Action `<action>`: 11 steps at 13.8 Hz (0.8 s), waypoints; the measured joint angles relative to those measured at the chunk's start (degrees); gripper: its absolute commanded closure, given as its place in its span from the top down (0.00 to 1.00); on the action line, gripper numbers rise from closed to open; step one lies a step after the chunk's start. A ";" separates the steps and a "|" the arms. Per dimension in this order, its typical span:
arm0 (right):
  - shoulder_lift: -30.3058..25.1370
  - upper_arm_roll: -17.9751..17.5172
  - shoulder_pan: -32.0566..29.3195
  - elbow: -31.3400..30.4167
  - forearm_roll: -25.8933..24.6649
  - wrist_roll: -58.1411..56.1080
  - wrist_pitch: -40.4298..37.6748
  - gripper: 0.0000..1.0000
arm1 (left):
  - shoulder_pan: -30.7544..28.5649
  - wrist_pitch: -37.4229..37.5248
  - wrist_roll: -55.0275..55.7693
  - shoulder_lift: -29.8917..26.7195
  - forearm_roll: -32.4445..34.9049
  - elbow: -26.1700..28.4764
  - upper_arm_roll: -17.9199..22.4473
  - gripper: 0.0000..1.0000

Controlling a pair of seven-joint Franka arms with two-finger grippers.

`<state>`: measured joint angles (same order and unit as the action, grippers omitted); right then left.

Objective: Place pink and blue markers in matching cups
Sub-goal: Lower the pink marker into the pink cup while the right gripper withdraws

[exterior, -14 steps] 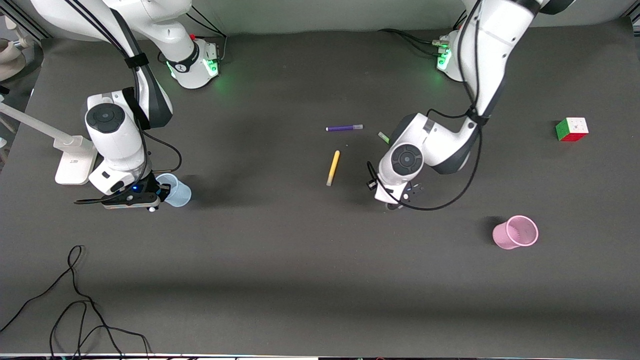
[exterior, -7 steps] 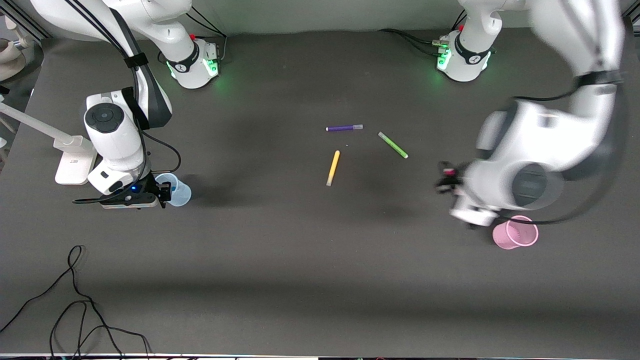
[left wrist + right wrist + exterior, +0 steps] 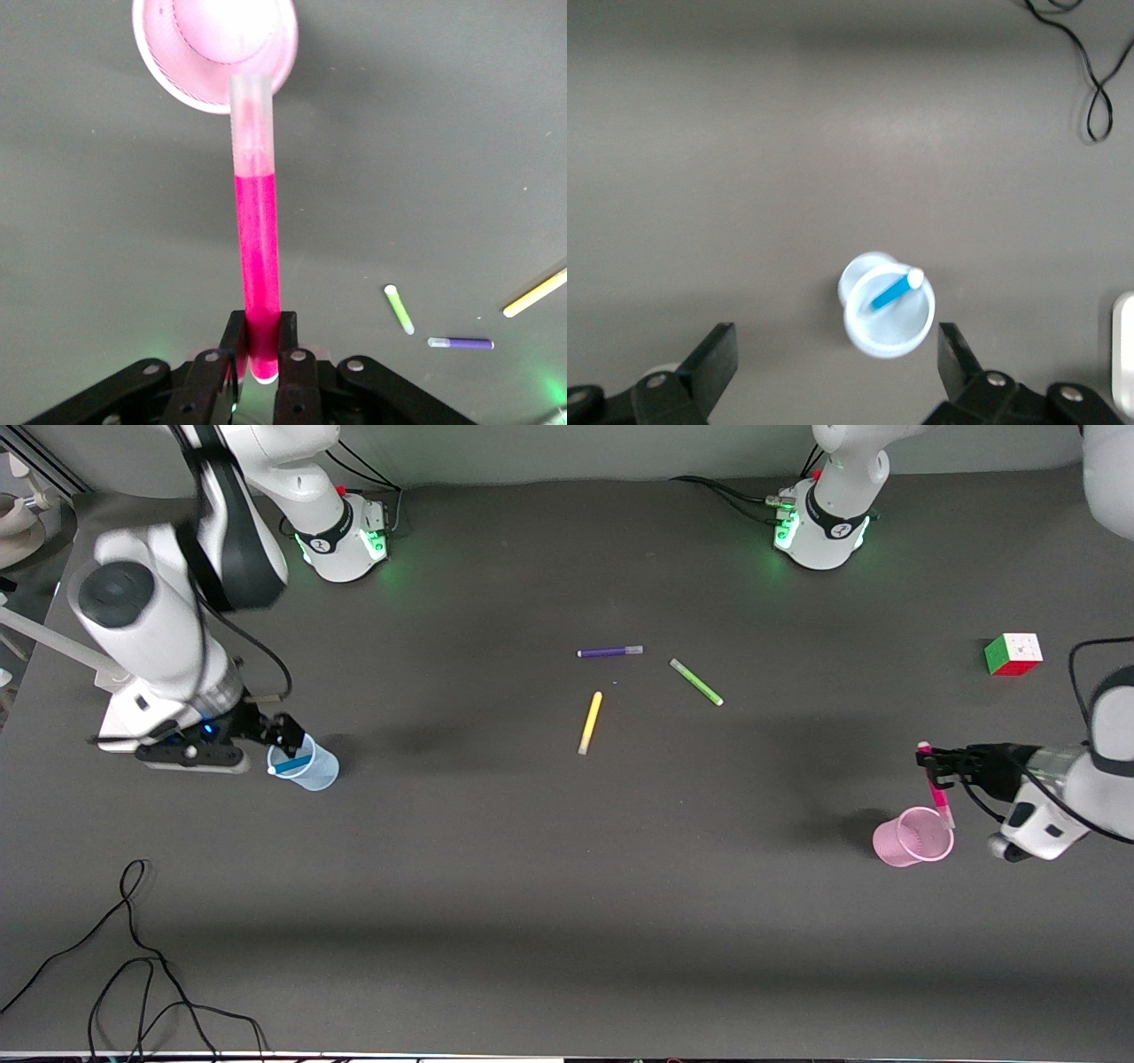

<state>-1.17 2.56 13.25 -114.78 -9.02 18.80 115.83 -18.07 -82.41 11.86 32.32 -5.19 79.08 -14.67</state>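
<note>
Over at the left arm's end of the bench (image 3: 549, 921), the left claw (image 3: 932, 765) hangs above the pink cup (image 3: 913, 837) and is clamped on the pink marker (image 3: 936, 786). It pinches the marker's magenta end, and the pale cap end points down at the cup's rim; in the left wrist view the cap (image 3: 251, 124) overlaps the edge of the cup's mouth (image 3: 168, 66), but I cannot tell whether it has entered.

Toward the right arm's end, the right claw (image 3: 282, 735) is well above the blue cup (image 3: 312, 769) with its fingers (image 3: 713, 359) spread wide and nothing between them. The blue marker (image 3: 291, 763) sits inside that cup, leaning against the rim with its white tip (image 3: 914, 278) up.

Near the middle of the bench lie a purple marker (image 3: 609, 652), a green marker (image 3: 696, 682) and a yellow marker (image 3: 590, 723), apart from one another. A colour cube (image 3: 1013, 654) rests farther from the front camera than the pink cup.
</note>
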 measured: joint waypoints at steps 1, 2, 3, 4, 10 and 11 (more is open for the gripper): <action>-0.67 -0.24 0.08 4.16 2.47 -0.24 -5.97 1.00 | -1.16 -0.09 -1.22 1.27 -0.92 -0.05 -0.01 0.00; -1.29 -0.14 0.07 8.00 5.25 -1.40 -11.37 1.00 | -1.93 -0.27 -1.85 2.52 -2.08 -0.19 -0.05 0.00; -1.94 0.10 -0.03 11.23 7.60 -2.69 -15.85 1.00 | -2.31 -0.43 -1.96 3.64 -3.17 -0.43 -0.08 0.00; -2.79 0.41 -0.23 13.69 9.00 -3.65 -19.23 1.00 | -2.48 -0.46 -1.96 4.73 -4.11 -0.89 -0.11 0.00; -5.16 7.02 -1.15 14.99 13.54 -13.70 -22.38 1.00 | -2.86 -0.54 -1.96 10.65 -5.77 -5.24 -0.22 0.00; -4.11 7.03 -1.22 14.82 13.55 -13.77 -22.25 1.00 | -2.89 -0.54 -1.96 11.16 -5.78 -5.95 -0.24 0.00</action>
<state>-5.28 9.59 12.04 -99.95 4.53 5.04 93.58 -20.97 -82.96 9.90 43.48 -10.98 73.13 -14.91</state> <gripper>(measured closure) 0.000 0.819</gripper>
